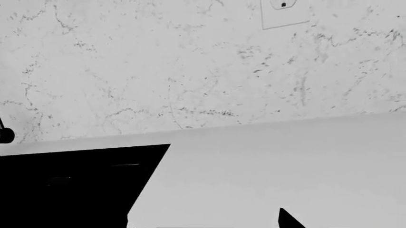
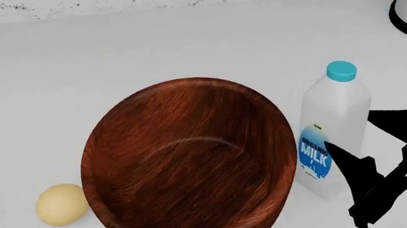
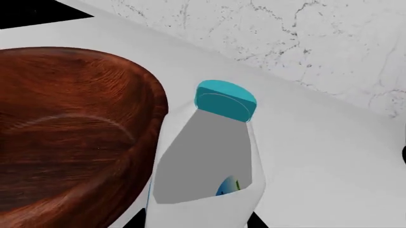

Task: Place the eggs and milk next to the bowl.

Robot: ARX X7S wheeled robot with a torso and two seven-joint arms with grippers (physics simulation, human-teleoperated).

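Milk (image 2: 334,129) stands upright just beside the bowl (image 2: 190,165), on its right and near touching the rim; tan egg (image 2: 61,204) sits against the bowl's left edge; no second egg in view. Right gripper (image 2: 363,180) is at the milk, jaws around it and holding it; left gripper's fingertips show, apart and open. Risk, my guess: a careless retreat clips and topples the jug into the bowl. Label reads "ORGANIC MILK".

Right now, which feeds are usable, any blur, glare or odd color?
Head view: sharp, evenly lit, soft shadows; bowl, milk and tan egg all clear. Right wrist view: crisp, but the milk fills the centre of the frame, cropped below. Left wrist view: greyscale, showing the marble wall and counter, a large black object at left and the gripper's fingertips.
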